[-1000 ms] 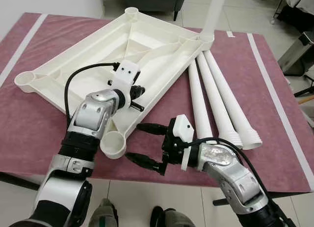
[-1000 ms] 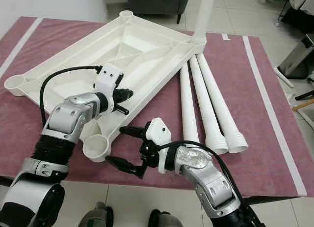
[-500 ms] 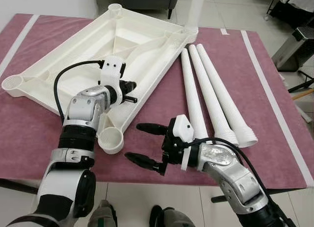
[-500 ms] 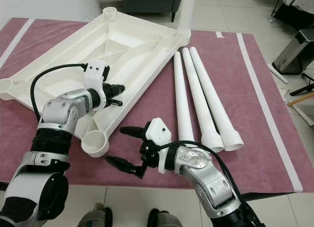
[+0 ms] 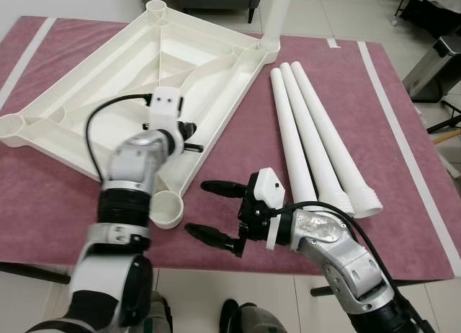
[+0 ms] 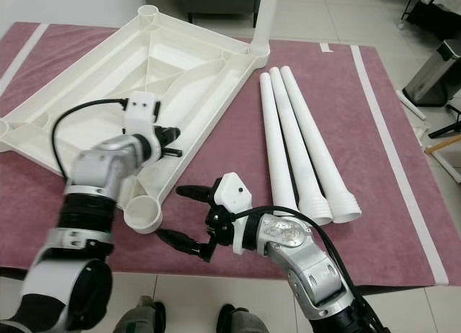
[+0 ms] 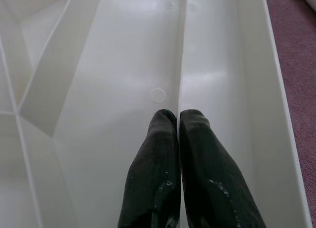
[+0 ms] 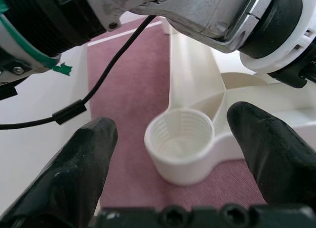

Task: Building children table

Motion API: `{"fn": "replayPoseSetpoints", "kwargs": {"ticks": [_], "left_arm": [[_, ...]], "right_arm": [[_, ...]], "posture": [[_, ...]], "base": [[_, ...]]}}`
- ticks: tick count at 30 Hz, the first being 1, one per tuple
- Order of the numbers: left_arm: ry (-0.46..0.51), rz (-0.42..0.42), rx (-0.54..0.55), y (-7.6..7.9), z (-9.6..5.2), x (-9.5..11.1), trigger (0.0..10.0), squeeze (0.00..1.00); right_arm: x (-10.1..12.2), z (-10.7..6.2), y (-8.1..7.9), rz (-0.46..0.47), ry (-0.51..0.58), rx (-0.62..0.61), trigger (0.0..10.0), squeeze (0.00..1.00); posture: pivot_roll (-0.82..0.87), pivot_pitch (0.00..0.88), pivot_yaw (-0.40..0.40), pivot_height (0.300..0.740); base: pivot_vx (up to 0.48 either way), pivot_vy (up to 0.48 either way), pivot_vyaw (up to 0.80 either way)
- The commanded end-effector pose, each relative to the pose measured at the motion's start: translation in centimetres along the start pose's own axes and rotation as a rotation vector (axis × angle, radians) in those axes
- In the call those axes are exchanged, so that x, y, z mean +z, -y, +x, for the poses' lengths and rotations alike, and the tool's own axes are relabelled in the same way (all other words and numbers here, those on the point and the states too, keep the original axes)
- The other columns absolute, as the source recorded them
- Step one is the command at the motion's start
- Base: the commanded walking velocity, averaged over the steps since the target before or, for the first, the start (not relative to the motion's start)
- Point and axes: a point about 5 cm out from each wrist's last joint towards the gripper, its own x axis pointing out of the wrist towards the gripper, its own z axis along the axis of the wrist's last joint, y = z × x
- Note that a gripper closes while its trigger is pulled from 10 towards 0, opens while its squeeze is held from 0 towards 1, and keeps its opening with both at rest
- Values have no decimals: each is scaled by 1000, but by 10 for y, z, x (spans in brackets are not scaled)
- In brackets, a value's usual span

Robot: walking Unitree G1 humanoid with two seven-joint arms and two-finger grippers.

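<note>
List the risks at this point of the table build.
The left gripper, shut, turns the upturned table top from inside; a push could slide it on the cloth. The right gripper, open, faces the near corner socket and might knock it. Three loose legs lie side by side and might roll.

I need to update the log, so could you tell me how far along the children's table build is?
Done: one leg stands in the far corner socket of the upturned tabletop. In hand: the left gripper, shut, turns the tabletop from inside near its edge, and the open right gripper faces the empty near socket. Left: three legs lie loose on the cloth, and three sockets are unfilled.
</note>
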Motion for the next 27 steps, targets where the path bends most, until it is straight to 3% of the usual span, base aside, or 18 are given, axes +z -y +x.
{"fn": "replayPoseSetpoints", "kwargs": {"ticks": [1, 5, 8, 9, 10, 11, 13, 17, 18, 19, 21, 22, 23, 24, 27], "left_arm": [[-37, 38, 88, -3, -1, -11, 10000, 1000], [-27, 124, 87, -4, -2, -12, 10000, 1000], [-18, 140, 81, -4, -2, -12, 10000, 1000], [69, 181, 43, -4, -7, -3, 10000, 0], [161, 226, -16, -3, -16, 7, 10000, 0], [161, 226, -16, -3, -16, 7, 10000, 0], [311, 312, -121, -1, -36, 21, 10000, 0], [366, 365, -192, -1, -51, 25, 10000, 0], [380, 404, -236, -3, -61, 26, 10000, 0], [380, 404, -236, -3, -61, 26, 10000, 0], [361, 533, -366, -12, -82, 21, 10000, 0], [361, 533, -366, -12, -82, 21, 10000, 0], [321, 615, -441, -16, -91, 14, 10000, 0], [321, 615, -441, -16, -91, 14, 10000, 0], [146, 817, -658, -32, -114, -13, 10000, 0]], "right_arm": [[-2, 0, -2, -1, -9, 6, 10000, 0], [-2, 0, -1, -2, -8, 3, 10000, 0], [-2, 0, -1, -2, -8, 3, 10000, 0], [-2, -1, -2, -3, -9, 2, 10000, 0], [-2, -1, -2, -5, -12, 1, 10000, 0], [-2, -1, -2, -5, -12, 1, 10000, 0], [-3, -3, -1, -11, -18, -4, 10000, 0], [-3, -4, 0, -15, -23, -7, 10000, 0], [-4, -5, 1, -19, -28, -11, 10000, 0], [-4, -5, 1, -19, -28, -11, 10000, 0], [-4, -7, 9, -41, -41, -52, 10000, 0], [-4, -7, 9, -41, -41, -52, 10000, 0], [-4, -8, 16, -57, -47, -94, 10000, 0], [-4, -8, 16, -57, -47, -94, 10000, 0], [-1, -14, 44, -82, -47, -295, 10000, 0]], "posture": [[156, 183, -10, 740], [156, 182, -8, 740], [156, 183, -9, 740], [153, 181, -10, 740], [152, 182, -10, 740], [152, 182, -10, 740], [152, 182, -15, 740], [154, 182, -17, 740], [156, 184, -21, 740], [156, 184, -21, 740], [155, 186, -27, 740], [155, 186, -27, 740], [156, 186, -32, 740], [156, 186, -32, 740], [152, 187, -48, 740]], "base": [[0, 0, 0], [0, 0, 0], [0, 0, 0], [0, 0, 0], [0, 0, 0], [0, 0, 0], [0, 0, 0], [0, 0, 0], [0, 0, 0], [0, 0, 0], [0, 0, 0], [0, 0, 0], [0, 0, 0], [0, 0, 0], [0, 0, 0]]}}
